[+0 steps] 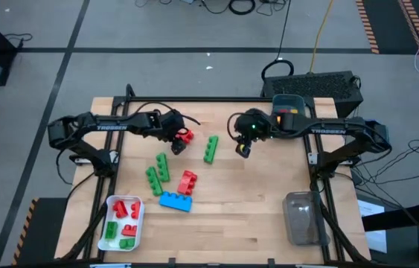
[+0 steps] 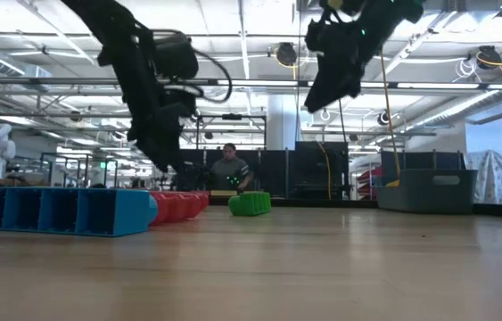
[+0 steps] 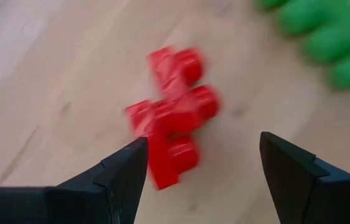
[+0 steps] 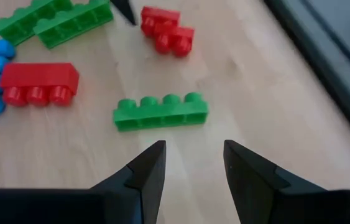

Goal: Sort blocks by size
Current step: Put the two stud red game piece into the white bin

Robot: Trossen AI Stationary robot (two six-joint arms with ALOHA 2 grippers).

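Observation:
Two small red blocks lie together on the wooden table, just below and ahead of my left gripper, which hovers open above them at the table's far left. My right gripper is open and higher up, aimed at a long green block that lies flat on the table. Nearer the front lie two more long green blocks, a red block and a big blue block.
A white bin at the front left holds red and green blocks. A clear bin stands at the front right. Bare wood lies between the blocks and the clear bin. A person sits in the room beyond the table.

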